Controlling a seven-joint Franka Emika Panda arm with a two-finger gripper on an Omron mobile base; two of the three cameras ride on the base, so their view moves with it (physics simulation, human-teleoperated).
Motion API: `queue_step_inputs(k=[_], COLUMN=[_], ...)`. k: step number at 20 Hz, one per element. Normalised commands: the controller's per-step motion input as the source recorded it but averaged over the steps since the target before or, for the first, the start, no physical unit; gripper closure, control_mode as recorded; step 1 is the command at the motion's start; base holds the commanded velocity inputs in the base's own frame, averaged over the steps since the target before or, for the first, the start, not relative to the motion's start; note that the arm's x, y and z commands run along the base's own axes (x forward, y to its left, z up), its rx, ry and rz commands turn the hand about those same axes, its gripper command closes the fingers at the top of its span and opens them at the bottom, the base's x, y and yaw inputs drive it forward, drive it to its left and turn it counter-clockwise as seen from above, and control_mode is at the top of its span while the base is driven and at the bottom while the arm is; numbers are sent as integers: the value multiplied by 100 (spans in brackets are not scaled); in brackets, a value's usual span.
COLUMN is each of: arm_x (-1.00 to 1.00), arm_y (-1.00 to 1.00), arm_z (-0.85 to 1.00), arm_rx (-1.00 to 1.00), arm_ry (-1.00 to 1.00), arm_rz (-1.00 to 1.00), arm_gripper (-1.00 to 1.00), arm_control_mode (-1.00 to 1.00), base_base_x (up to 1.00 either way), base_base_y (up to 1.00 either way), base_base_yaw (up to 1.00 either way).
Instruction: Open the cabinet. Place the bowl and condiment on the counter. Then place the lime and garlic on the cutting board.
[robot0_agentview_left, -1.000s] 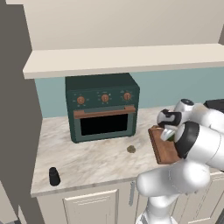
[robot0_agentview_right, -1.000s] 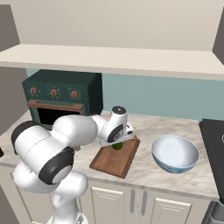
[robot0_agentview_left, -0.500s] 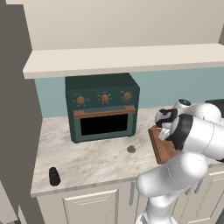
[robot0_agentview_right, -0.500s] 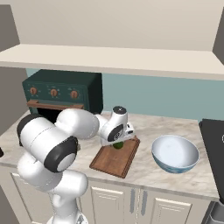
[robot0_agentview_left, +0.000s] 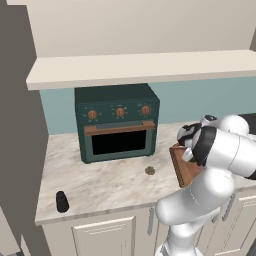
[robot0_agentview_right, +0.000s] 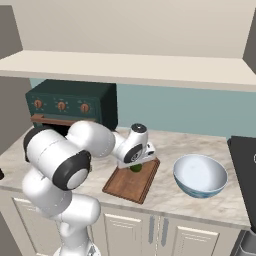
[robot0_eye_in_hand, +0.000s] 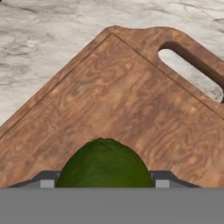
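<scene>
Green lime (robot0_eye_in_hand: 104, 162) sits between the claw (robot0_agentview_right: 138, 163) tips over the cutting board (robot0_agentview_right: 131, 181) (grip or release, cannot tell). Garlic (robot0_agentview_left: 149, 170) lies on the tabletop (robot0_agentview_left: 100, 182) near the oven (robot0_agentview_left: 117, 121); bowl (robot0_agentview_right: 200, 175) right of the board, condiment (robot0_agentview_left: 61, 201) at the front-left edge.

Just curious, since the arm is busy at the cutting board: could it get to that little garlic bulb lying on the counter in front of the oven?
Probably yes. The garlic lies alone on open counter just beside the cutting board, nothing over it.

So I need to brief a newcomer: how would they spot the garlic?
Start at the dark green toaster oven on the counter. Just ahead of its right front corner lies the garlic, a tiny tan-grey lump alone on bare marble, unlike the black shaker near the front-left edge.
</scene>
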Motion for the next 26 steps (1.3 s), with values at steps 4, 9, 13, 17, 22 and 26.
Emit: queue_step_inputs(k=[4,9,13,17,22,26], arm_x=[0,0,-2,-7,-10,-8], arm_y=[-4,-1,0,0,0,0], arm_z=[-14,-12,0,2,22,39], arm_rx=[0,0,0,0,0,0], arm_ry=[0,0,0,0,0,0], arm_rz=[0,0,0,0,0,0], arm_gripper=[100,-100,-100,-100,-100,-100], arm_control_mode=[-100,-100,-100,-100,-100,-100], base_base_x=[0,0,0,0,0,0], base_base_y=[0,0,0,0,0,0], base_base_yaw=[0,0,0,0,0,0])
